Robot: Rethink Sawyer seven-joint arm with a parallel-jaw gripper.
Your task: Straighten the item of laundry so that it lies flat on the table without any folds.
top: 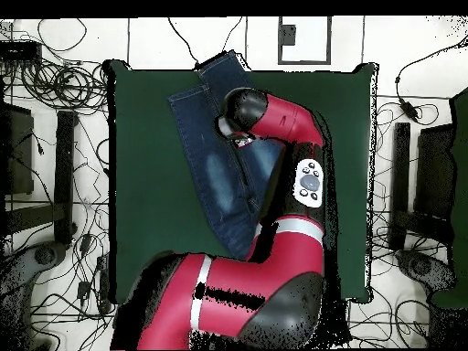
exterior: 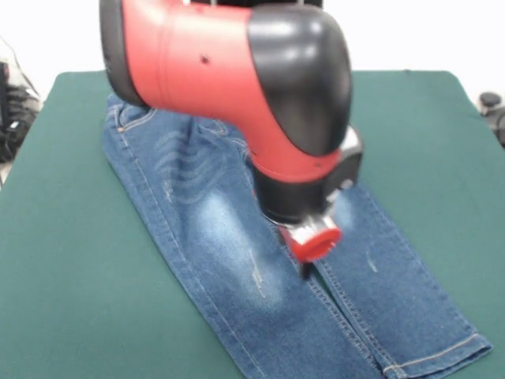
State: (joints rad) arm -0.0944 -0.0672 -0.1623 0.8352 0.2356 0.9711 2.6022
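The blue denim jeans [exterior: 213,229] lie on the green table [exterior: 63,260], waist at the far left near the robot and legs running to the near right. Both legs lie side by side and look mostly flat, with faded patches on the thighs. One cuff [exterior: 442,355] shows at the lower right; the other is cut off by the picture's edge. My gripper [exterior: 306,268] hangs low over the seam between the two legs, under the red and black arm. In the overhead view the jeans [top: 206,155] lie on the table [top: 146,201] and the gripper [top: 239,139] is mostly hidden by the arm.
Black gear sits off the table at the left edge [exterior: 12,103] and the right edge [exterior: 493,110]. In the overhead view, cables [top: 64,91] and dark stands [top: 411,183] surround the table on the floor. The arm's body covers the table's side near the robot.
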